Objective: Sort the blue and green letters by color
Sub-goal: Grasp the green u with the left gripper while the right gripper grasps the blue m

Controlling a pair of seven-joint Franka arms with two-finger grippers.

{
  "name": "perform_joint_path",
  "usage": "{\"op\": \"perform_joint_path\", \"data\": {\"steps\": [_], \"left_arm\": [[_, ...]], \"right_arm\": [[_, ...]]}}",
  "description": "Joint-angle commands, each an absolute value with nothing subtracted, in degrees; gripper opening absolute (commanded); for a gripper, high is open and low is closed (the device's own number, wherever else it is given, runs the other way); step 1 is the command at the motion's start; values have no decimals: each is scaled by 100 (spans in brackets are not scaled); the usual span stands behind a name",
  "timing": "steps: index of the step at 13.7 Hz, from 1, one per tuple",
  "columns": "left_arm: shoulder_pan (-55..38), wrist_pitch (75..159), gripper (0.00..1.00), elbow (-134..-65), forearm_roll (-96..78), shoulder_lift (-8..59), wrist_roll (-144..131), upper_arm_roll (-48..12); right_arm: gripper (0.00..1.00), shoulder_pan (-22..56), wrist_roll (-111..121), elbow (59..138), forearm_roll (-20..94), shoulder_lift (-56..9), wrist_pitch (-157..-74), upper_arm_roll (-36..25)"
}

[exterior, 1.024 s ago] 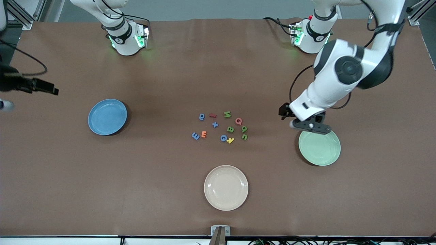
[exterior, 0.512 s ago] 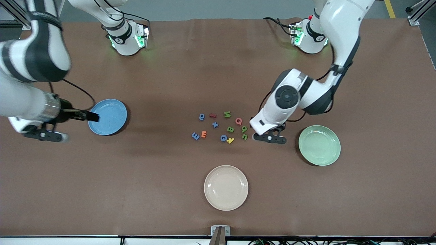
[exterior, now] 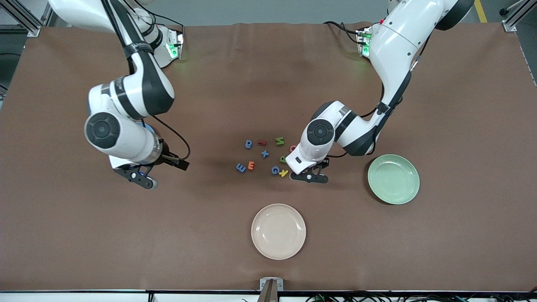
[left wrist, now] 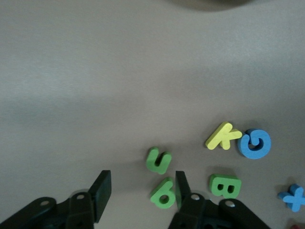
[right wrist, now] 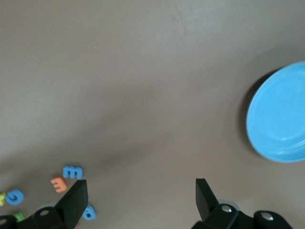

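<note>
Brown tabletop (exterior: 235,251), grey floor along top edge, aluminium frame corners

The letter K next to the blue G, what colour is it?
The K is yellow, clearest in the left wrist view, lying right beside the blue G.

Both tools now nearer the letters (exterior: 272,157).

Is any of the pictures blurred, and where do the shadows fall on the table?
Front view: sharp, soft shadows on the table under both arms. Left wrist view: green u and yellow K crisp, a broad dim band across the cloth. Right wrist view: slightly soft, blue plate casts a dark shadow along its rim.
</note>
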State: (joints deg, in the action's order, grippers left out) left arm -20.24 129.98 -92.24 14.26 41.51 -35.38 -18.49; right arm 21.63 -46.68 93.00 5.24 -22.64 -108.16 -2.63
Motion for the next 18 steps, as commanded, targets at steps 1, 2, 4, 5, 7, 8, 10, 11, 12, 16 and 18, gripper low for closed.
{"op": "perform_joint_path", "data": {"steps": [1,2,4,5,7,8,10,11,12,16,18], "left_arm": [[-2153,13052,60,-9079,1774,4332,-3927,-1802],[-2153,13060,59,-9079,1897,4411,-3990,-1802],[-2197,13270,58,-9079,2012,4508,-4008,-1802],[-2197,13341,58,-9079,2013,4570,-4008,-1802],[-2197,13412,57,-9070,2004,4632,-4008,-1793],[-2197,13421,56,-9070,2004,4632,-4008,-1793],[-2189,13421,50,-9079,2004,4632,-4008,-1793],[-2154,13421,43,-9079,2004,4623,-3999,-1793],[-2127,13421,31,-9097,2013,4623,-3999,-1793],[-2013,13412,0,-9105,2013,4544,-3964,-1793],[-1707,13368,0,-9166,2030,4326,-3963,-1802]], "right_arm": [[100,2381,-5150,9289,553,-2469,-11212,-317],[100,2565,-5359,9290,580,-2592,-11337,-325],[98,2855,-6018,9290,580,-2777,-11749,-325],[97,2952,-6142,9290,580,-2882,-11838,-325],[89,3119,-6353,9290,589,-3040,-12101,-325],[76,3181,-6450,9281,598,-3145,-12181,-316],[69,3304,-6486,9281,633,-3348,-12418,-316],[69,3339,-6539,9264,702,-3470,-12515,-316],[69,3409,-6556,9255,773,-3602,-12698,-316],[69,3568,-6566,9229,800,-3946,-13095,-316],[69,3586,-6565,9194,800,-4069,-13166,-316]]}}
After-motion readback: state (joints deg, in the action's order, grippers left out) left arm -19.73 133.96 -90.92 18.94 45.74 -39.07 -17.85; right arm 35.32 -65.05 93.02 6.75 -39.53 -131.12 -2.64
